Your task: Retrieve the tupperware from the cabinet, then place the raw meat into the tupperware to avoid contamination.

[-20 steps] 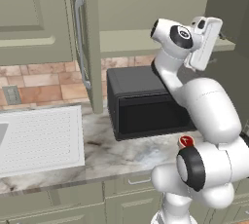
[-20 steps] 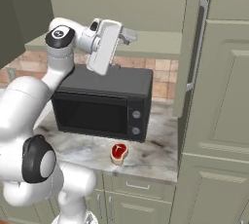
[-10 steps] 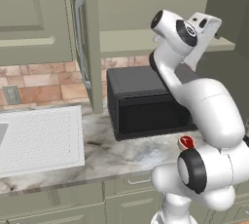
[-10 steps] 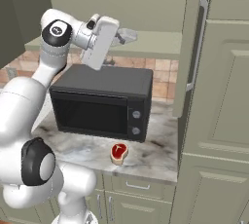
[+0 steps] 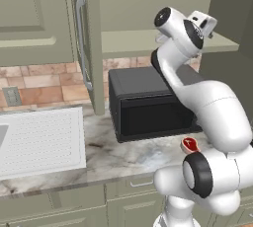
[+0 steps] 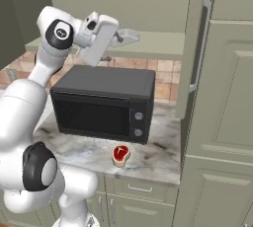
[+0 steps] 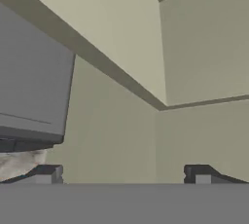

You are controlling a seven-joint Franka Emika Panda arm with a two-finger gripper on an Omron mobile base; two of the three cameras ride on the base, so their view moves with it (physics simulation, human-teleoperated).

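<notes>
The cabinet stands open, its door (image 5: 91,48) (image 6: 195,48) swung out beside the inner shelf (image 5: 128,43) (image 6: 158,43). A small pale grey tupperware (image 6: 128,36) (image 5: 162,38) rests on that shelf. My gripper (image 6: 111,36) (image 5: 206,23) hovers at shelf height just in front of it, rolled on its side. Both fingertips in the hand view stand far apart, so the gripper (image 7: 124,177) is open with nothing between them. The raw meat (image 6: 120,153) (image 5: 189,145), a little red steak, lies on the marble counter in front of the microwave.
A black microwave (image 6: 99,107) (image 5: 148,107) sits under the shelf, directly below my hand; the grey slab (image 7: 29,82) looks like its top. A white ridged drainboard (image 5: 39,139) lies on the left. A tall cabinet (image 6: 222,97) closes off the right.
My hand has risen slightly toward the shelf and the upper arm has swung a little. The jaws have stayed open. Meat and tupperware have not moved.
</notes>
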